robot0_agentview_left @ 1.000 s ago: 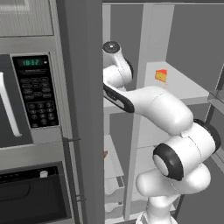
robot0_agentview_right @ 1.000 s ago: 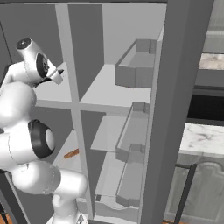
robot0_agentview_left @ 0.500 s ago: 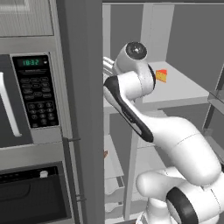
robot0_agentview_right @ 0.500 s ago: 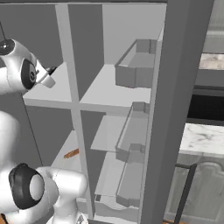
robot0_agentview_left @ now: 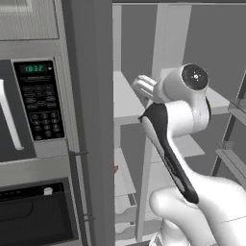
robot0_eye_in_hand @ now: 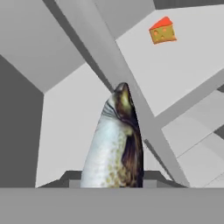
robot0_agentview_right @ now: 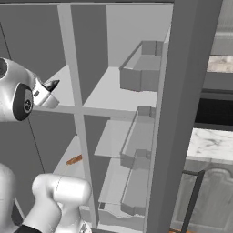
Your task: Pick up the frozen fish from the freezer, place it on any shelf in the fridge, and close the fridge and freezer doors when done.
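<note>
The claw [robot0_eye_in_hand: 113,183] is clamped on the frozen fish [robot0_eye_in_hand: 114,144], which rises between the 2 finger tips in the hand view, silvery belly to the left, dark back to the right, its head pointing away from the camera toward the grey divider between the 2 columns. In the right base view the dark tip of the fish [robot0_agentview_right: 50,85] pokes out past the white wrist, in the air just in front of that divider and level with the upper shelves.

The freezer [robot0_agentview_right: 32,123] is the narrower column on the left, the fridge [robot0_agentview_right: 127,82] the wider one on the right. The shelf [robot0_eye_in_hand: 183,65], the top white slab of the fridge, lies beyond the fish to the right in the hand view, and a yellow-orange cheese wedge [robot0_eye_in_hand: 162,31] sits far back on it, well apart from the fish. An orange-brown stick [robot0_agentview_right: 74,159] lies on a lower freezer shelf. The fridge door [robot0_agentview_right: 182,113] stands open at the right, its white bins facing inward. The freezer door [robot0_agentview_left: 89,120] stands open at the left of the left base view, edge-on, beside the black microwave [robot0_agentview_left: 24,105] and the oven [robot0_agentview_left: 33,211] below it.
</note>
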Robot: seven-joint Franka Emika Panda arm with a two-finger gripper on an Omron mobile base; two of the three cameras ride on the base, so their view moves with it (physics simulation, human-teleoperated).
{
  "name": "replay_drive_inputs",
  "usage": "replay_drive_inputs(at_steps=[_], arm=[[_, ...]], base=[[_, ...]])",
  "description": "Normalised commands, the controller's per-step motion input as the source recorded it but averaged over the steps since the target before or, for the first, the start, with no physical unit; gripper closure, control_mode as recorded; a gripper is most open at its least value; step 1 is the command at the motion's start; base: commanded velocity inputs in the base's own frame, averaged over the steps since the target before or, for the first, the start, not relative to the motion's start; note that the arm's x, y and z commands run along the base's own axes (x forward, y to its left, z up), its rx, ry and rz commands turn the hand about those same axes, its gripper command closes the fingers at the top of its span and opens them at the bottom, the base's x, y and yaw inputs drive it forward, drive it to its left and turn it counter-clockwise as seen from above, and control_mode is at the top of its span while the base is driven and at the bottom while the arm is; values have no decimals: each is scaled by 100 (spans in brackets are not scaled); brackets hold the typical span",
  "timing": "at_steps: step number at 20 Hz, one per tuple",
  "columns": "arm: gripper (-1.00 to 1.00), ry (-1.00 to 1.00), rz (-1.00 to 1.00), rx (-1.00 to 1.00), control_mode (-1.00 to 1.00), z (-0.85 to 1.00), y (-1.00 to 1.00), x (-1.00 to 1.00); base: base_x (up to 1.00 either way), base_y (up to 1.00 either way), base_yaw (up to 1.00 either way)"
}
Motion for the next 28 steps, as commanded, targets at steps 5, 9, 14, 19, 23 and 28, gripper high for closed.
replay_drive_inputs(at_steps=[5,9,14,19,23,28], arm=[[100,13,8,-11,-100,0,-43,-100],[100,12,0,-9,-100,3,-91,-86],[100,24,-16,-25,-100,0,-98,49],[100,25,-7,-28,-100,0,-80,94],[100,4,25,-10,-100,0,-60,22],[100,-8,11,7,-100,-2,-4,10]], base=[[0,0,0],[0,0,0],[0,0,0],[0,0,0],[0,0,0],[0,0,0]])
